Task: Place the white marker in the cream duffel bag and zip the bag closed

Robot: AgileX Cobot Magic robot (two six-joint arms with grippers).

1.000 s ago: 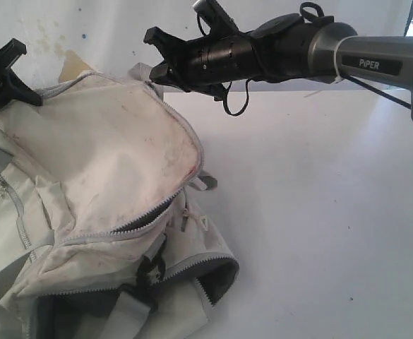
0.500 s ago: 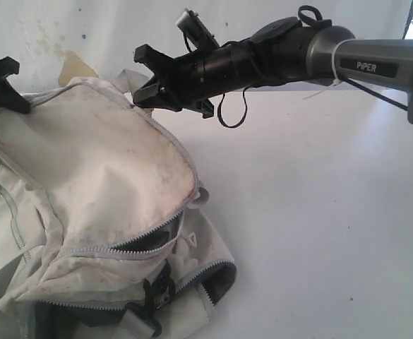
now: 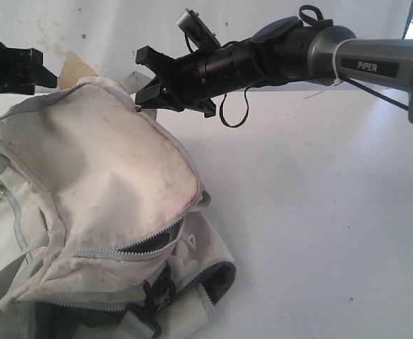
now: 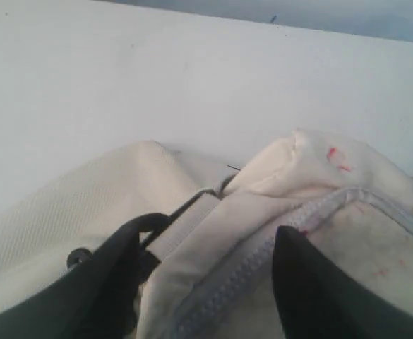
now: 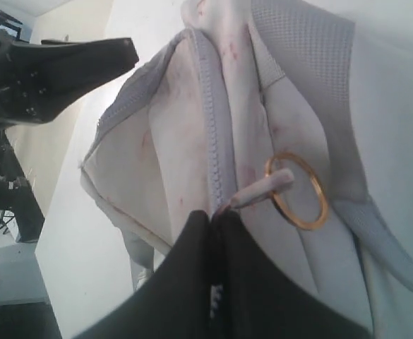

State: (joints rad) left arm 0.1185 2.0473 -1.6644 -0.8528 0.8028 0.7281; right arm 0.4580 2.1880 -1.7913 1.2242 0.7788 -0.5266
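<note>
Now the left claw (image 4: 217,227), open, sits higher; the right claw (image 5: 211,217) still pinches the cream duffel bag (image 3: 100,162).

One word is coming through clearly in the exterior view: "PiPER", in white letters on a dark label (image 3: 374,66), capitals apart from a small i in second place. The label is sitting on the grey link of the right arm (image 3: 404,49), high on the right of the view, and it is reading upright from left to right along the link. On the cream duffel bag (image 3: 100,162) I'm making out no lettering, in either the exterior view or the wrist views.
</note>
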